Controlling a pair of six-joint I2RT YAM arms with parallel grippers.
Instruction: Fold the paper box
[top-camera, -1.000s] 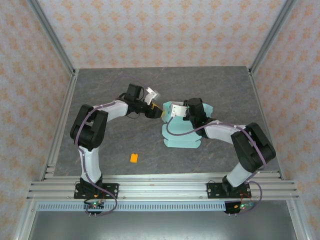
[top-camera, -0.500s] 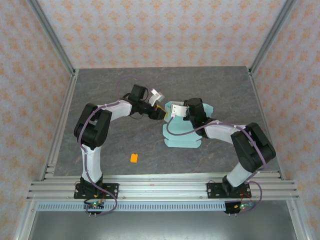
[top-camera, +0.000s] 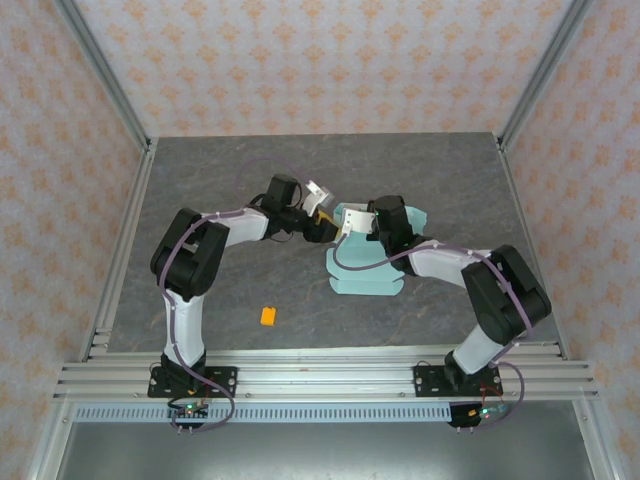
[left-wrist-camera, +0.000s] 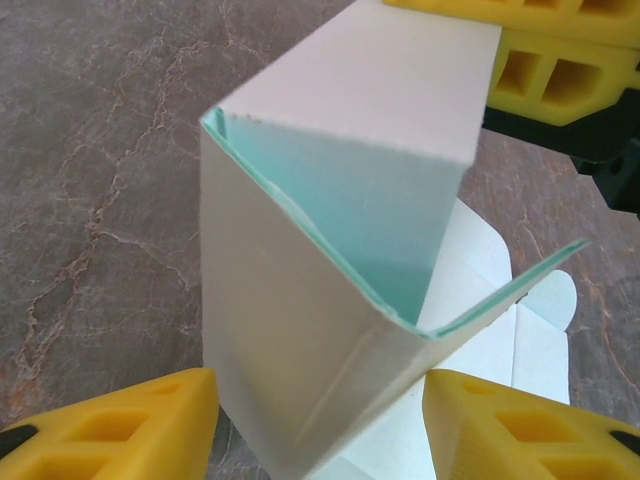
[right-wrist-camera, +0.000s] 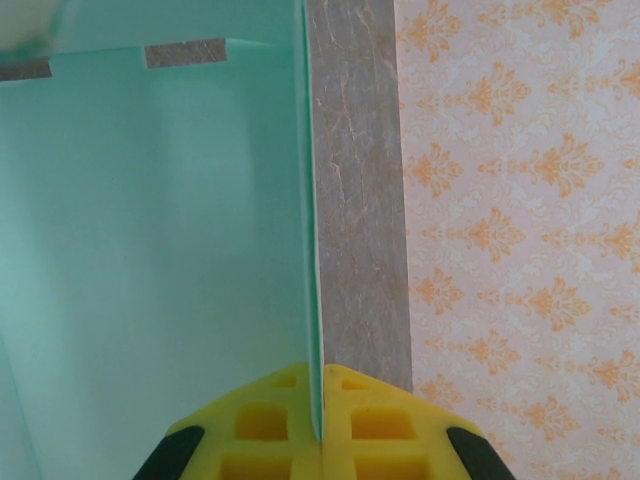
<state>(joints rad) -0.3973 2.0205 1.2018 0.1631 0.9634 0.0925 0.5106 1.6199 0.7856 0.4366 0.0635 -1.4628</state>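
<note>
The paper box (top-camera: 365, 275) is pale mint card, partly folded, lying mid-table with one wall raised. In the left wrist view its folded corner (left-wrist-camera: 300, 330) points up between the yellow fingers (left-wrist-camera: 110, 425) of my left gripper (left-wrist-camera: 320, 385). That gripper (top-camera: 326, 228) is open and straddles the corner from the box's left side. My right gripper (right-wrist-camera: 320, 400) is shut on the edge of an upright card wall (right-wrist-camera: 150, 250). It sits at the box's far end (top-camera: 347, 224). Its yellow fingers (left-wrist-camera: 545, 75) also show at the top right of the left wrist view.
A tiny orange block (top-camera: 268, 316) lies on the grey table (top-camera: 230, 160), nearer the front and left of the box. Patterned walls and metal posts (top-camera: 105, 80) enclose the table on three sides.
My left gripper has moved right, from beside the box to around its raised corner. The right gripper and the box's base have stayed put.
</note>
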